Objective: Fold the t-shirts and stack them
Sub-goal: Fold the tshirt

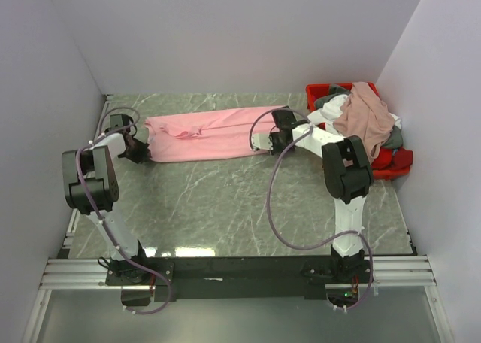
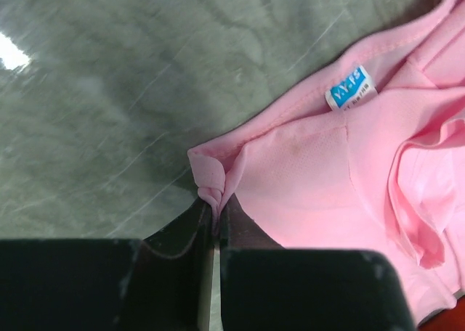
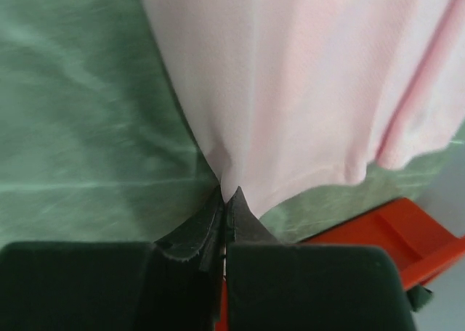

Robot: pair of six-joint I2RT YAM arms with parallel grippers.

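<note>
1. The pink t-shirt (image 1: 214, 132) lies stretched left to right across the far half of the counter (image 1: 225, 200), gathered into a long, narrow band.
2. The left fingers (image 1: 137, 149) are clenched on the shirt's left end. In my left wrist view a bunched corner of pink cloth is pinched between their tips, with the collar seam and a blue-and-white label (image 2: 352, 88) near it.
3. The right fingers (image 1: 263, 141) are clenched on the shirt's right end. My right wrist view shows a small peak of the hem nipped between them.
4. The red bin (image 1: 323, 93) stands at the far right corner of the counter. A dusty rose shirt (image 1: 364, 117) is draped over its top, with grey, white and red cloth bunched under and beside it.
5. I cannot tell whether the two pinched ends touch the counter.
</note>
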